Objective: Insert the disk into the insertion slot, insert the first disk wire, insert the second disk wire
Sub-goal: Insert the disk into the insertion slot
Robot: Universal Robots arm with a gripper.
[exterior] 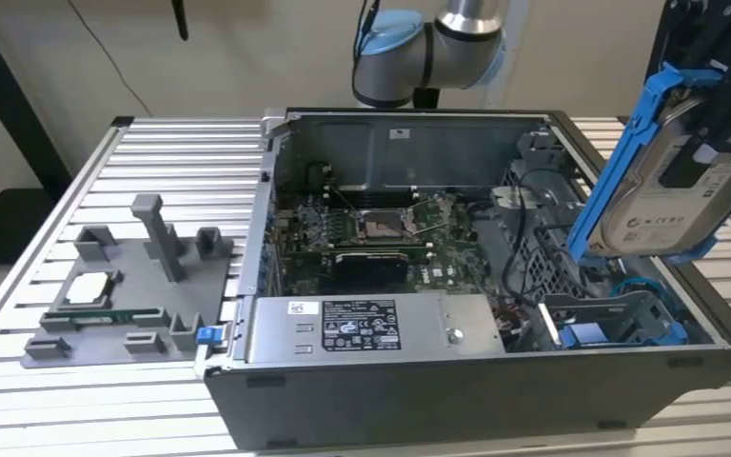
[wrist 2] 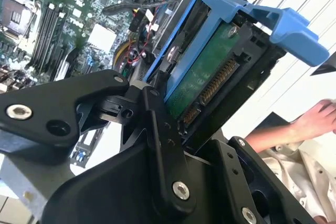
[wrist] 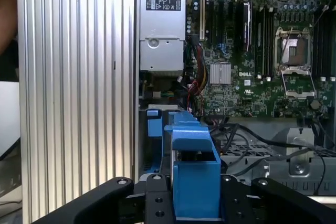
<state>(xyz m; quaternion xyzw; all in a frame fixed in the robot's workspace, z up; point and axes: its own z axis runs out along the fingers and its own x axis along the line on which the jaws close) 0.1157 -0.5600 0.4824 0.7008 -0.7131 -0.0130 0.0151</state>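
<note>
My gripper (exterior: 702, 143) is shut on the disk (exterior: 670, 190), a silver drive with a white label in a bright blue carrier frame (exterior: 620, 162). The disk hangs tilted, nearly on edge, above the open computer case's end at the exterior view's right. Below it lies the insertion slot (exterior: 607, 319), a grey metal bay with blue tabs at its mouth. In the second wrist view the disk's green circuit board (wrist 2: 205, 77) and connector sit between the black fingers (wrist 2: 157, 129). In the first wrist view the blue carrier (wrist: 194, 177) hovers over the blue-tabbed bay (wrist: 155, 124). Dark cables (wrist: 247, 145) lie loose beside the bay.
The grey power-supply box (exterior: 365, 328) runs along the case's near wall, with the motherboard (exterior: 379, 233) behind it. A grey fixture (exterior: 130, 295) with parts stands on the slatted table at the exterior view's left. A person's hand (wrist 2: 315, 119) rests beyond the case.
</note>
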